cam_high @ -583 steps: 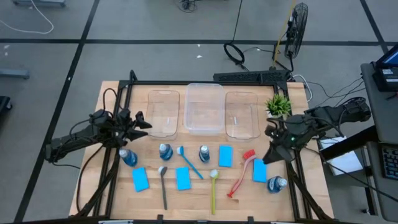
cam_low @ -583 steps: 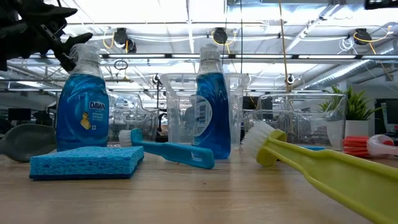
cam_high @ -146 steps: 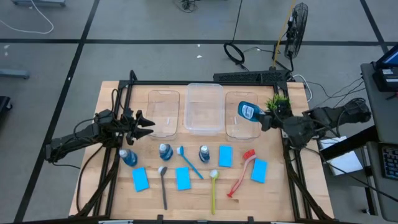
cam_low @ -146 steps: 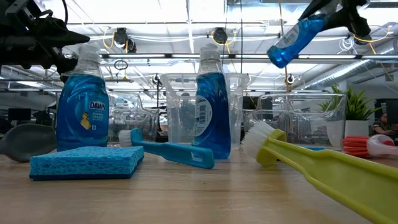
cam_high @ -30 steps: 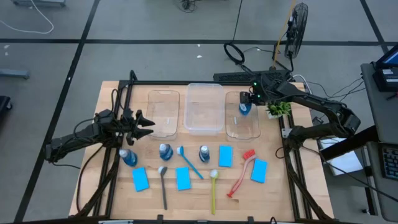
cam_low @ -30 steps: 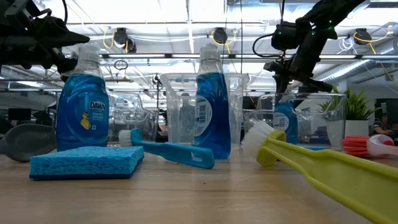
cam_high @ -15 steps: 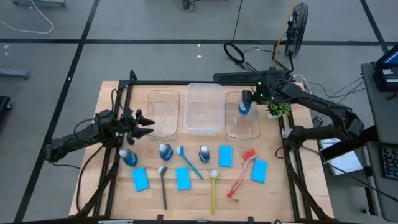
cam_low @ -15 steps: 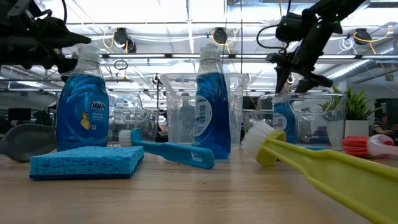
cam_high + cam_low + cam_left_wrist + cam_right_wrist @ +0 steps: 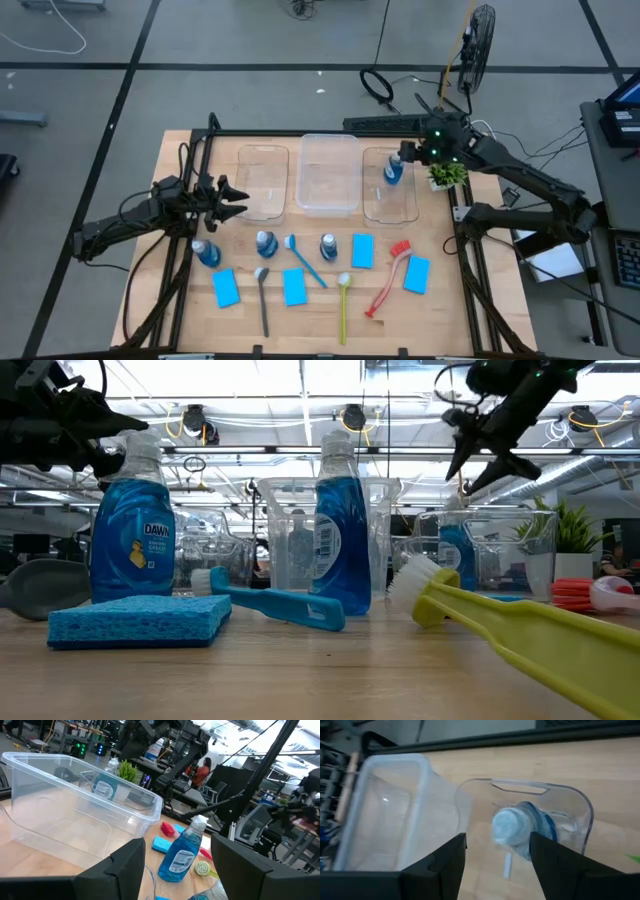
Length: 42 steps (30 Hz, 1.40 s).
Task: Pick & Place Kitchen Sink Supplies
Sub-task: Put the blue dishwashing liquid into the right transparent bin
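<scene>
One blue bottle (image 9: pixel 393 172) stands upright on its base inside the right clear tub (image 9: pixel 392 215); its pale cap (image 9: pixel 509 826) shows in the right wrist view. My right gripper (image 9: pixel 410 156) hangs open above that bottle, clear of it (image 9: pixel 482 448). Three more blue bottles (image 9: pixel 266 243), several blue sponges (image 9: pixel 294 287) and the dish brushes, among them the red one (image 9: pixel 388 278), lie on the near half of the table. My left gripper (image 9: pixel 232 200) waits open over the left tub's near left corner, above the leftmost bottle (image 9: pixel 205 252).
Three clear tubs stand in a row at the far side: left (image 9: pixel 262 210), middle (image 9: pixel 328 208), right. A small green plant (image 9: pixel 447 172) stands just right of the right tub, close under my right arm. Bare wood shows along the table's left and right sides.
My right gripper has brought the bottle over to the right tub and let go of it there. The bottle now stands upright in the tub. My left arm has dipped and turned slightly.
</scene>
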Each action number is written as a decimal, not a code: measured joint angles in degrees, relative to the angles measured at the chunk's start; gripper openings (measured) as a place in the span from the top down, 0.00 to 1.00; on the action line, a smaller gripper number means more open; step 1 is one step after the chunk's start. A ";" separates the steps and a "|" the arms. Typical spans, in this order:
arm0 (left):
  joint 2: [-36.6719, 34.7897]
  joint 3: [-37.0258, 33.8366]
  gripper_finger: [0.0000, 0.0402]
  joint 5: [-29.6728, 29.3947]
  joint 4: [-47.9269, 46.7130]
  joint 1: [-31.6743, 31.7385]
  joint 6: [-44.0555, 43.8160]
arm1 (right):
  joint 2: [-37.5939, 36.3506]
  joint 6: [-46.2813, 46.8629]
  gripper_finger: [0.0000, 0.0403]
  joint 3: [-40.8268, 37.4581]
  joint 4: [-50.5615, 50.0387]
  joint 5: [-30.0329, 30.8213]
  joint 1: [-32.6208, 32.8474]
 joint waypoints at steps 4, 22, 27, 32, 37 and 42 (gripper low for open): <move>-0.01 0.00 0.43 0.00 0.00 0.02 0.00 | -2.94 -0.04 0.50 0.00 0.66 -0.76 1.27; -0.02 0.00 0.43 -0.02 0.06 0.00 -4.83 | -11.24 -3.26 0.50 0.00 3.39 -0.71 12.29; 0.00 0.00 0.43 0.00 0.06 0.02 -7.94 | -13.04 -4.70 0.55 0.00 3.32 -0.62 15.59; -0.02 0.00 0.43 -0.01 0.07 0.00 -9.11 | -14.60 -5.10 0.64 0.00 3.31 -0.41 19.23; 0.00 0.00 0.43 -0.02 0.06 0.02 -9.06 | -15.08 -6.47 0.73 0.00 3.30 1.12 22.90; 0.00 0.00 0.43 0.00 0.07 0.01 -8.94 | -15.63 -7.98 0.81 0.00 3.34 5.47 27.30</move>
